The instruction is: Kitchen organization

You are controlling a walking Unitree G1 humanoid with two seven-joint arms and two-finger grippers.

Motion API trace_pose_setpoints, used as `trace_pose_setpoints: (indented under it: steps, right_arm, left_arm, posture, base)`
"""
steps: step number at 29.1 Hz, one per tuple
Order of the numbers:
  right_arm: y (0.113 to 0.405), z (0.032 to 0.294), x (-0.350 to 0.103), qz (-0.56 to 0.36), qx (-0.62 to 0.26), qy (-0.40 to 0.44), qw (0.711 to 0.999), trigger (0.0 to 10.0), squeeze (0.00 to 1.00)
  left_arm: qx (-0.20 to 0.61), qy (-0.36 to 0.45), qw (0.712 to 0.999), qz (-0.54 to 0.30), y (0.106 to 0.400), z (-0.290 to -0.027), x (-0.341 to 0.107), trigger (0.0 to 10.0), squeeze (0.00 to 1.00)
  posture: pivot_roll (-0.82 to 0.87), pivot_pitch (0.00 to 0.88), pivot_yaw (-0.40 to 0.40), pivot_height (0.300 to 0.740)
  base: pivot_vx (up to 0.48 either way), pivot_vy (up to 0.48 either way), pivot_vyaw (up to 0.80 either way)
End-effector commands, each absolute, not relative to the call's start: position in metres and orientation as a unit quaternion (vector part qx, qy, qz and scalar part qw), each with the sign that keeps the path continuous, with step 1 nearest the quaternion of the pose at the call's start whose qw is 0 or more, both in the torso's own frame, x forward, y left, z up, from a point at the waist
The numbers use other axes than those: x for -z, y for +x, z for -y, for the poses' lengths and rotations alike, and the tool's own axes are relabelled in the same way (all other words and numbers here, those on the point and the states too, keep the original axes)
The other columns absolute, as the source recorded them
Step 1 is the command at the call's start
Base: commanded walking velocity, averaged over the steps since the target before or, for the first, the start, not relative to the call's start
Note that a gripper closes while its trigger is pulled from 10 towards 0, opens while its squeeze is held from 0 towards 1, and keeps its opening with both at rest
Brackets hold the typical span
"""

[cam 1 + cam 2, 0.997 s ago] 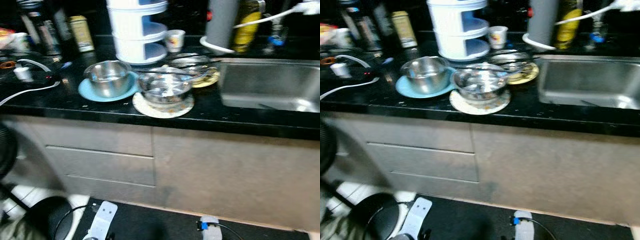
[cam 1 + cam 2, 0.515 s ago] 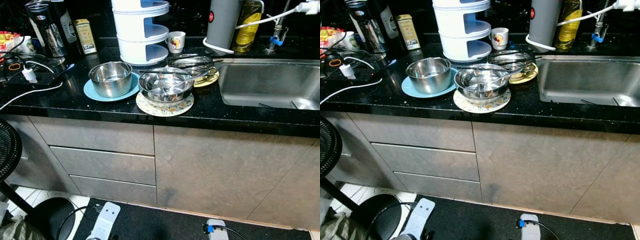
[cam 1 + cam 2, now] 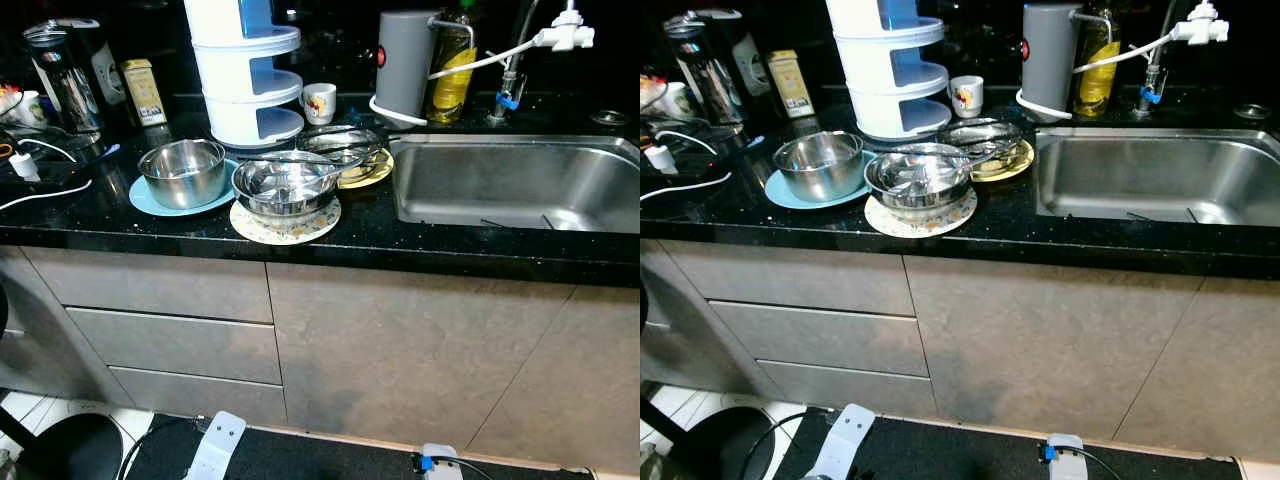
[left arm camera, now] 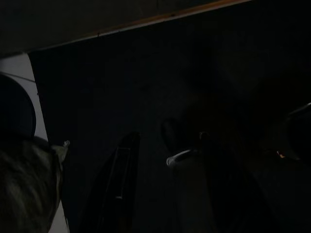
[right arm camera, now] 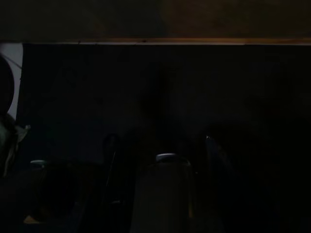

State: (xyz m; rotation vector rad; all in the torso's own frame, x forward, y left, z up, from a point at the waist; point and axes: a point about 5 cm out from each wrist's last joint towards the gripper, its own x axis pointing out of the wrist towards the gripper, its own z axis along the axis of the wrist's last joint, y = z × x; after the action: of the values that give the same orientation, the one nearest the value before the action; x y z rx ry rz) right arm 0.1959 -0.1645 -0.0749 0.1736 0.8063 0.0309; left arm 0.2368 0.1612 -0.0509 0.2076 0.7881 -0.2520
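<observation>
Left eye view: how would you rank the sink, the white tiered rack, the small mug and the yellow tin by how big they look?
1. Sink
2. White tiered rack
3. Yellow tin
4. Mug

Tin and mug look close in size, so their order is unsure.

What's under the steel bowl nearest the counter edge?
The steel bowl sits on a floral plate; its rim shows at the front and sides. The plate's middle is covered. Utensils lie inside the bowl.

You see a black countertop (image 3: 420,240), a shiny silver bowl (image 3: 184,172) on a light blue plate (image 3: 145,199), a white and blue rack (image 3: 243,70), and a grey jug (image 3: 403,64).
</observation>
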Motion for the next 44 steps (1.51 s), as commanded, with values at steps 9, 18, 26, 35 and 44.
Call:
trace_pose_setpoints:
  steps: [9,18,26,35,44]
  right_arm:
    - [0.193,0.163,0.076,-0.396,-0.017,0.083,0.915,10.0,0.00]
    - [0.194,0.162,0.076,-0.389,-0.028,0.068,0.918,10.0,0.00]
    - [0.204,0.166,0.068,-0.355,-0.019,0.074,0.932,10.0,0.00]
    - [0.194,0.165,0.075,-0.385,-0.024,0.065,0.921,10.0,0.00]
    - [0.191,0.165,0.077,-0.393,-0.026,0.058,0.917,10.0,0.00]
  left_arm:
    - [0.103,0.107,0.915,-0.375,0.235,-0.169,0.052,10.0,0.00]
    - [0.044,0.105,0.932,-0.344,0.237,-0.185,0.047,10.0,0.00]
    - [-0.003,0.081,0.961,-0.263,0.248,-0.205,0.027,10.0,0.00]
    - [0.068,0.085,0.934,-0.339,0.225,-0.184,0.051,10.0,0.00]
    - [0.083,0.091,0.933,-0.338,0.224,-0.180,0.051,10.0,0.00]
  posture:
    - [-0.06,0.147,0.025,0.740]
    - [-0.06,0.153,0.009,0.740]
    - [-0.05,0.152,0.003,0.740]
    - [-0.06,0.153,0.005,0.740]
    - [-0.06,0.153,0.000,0.740]
  base:
    - [0.000,0.000,0.00]
    - [0.000,0.000,0.00]
    - [0.000,0.000,0.00]
    - [0.000,0.000,0.00]
    - [0.000,0.000,0.00]
